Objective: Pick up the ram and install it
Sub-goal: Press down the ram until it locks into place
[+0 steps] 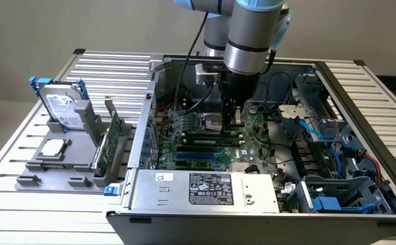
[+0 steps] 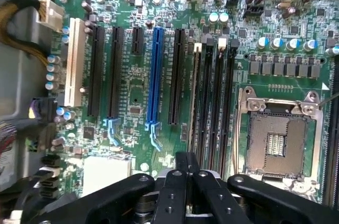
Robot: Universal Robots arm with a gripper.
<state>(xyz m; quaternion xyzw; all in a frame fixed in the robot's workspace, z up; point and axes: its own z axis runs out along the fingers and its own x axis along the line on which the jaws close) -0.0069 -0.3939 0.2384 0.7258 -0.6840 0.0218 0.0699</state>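
I see my pincer [image 2: 186,173] shut and empty above the motherboard [image 2: 132,91], the ram [image 1: 208,138] seemingly in its slot beneath; descending further risks striking board components.

Soft, even light is falling from above in the exterior view, leaving the pale wall [image 1: 62,25] flat and shadowless. The slatted metal surface [image 1: 116,71] is catching a mild sheen, while the inside of the computer case [image 1: 266,214] is sitting dimmer, with shade gathering under the arm [image 1: 249,46]. In the wrist view the green motherboard [image 2: 132,86] is showing bright and crisp, small glints are sparking off the silver capacitors [image 2: 286,43], and the dark jaws are looking soft, being so near the lens.
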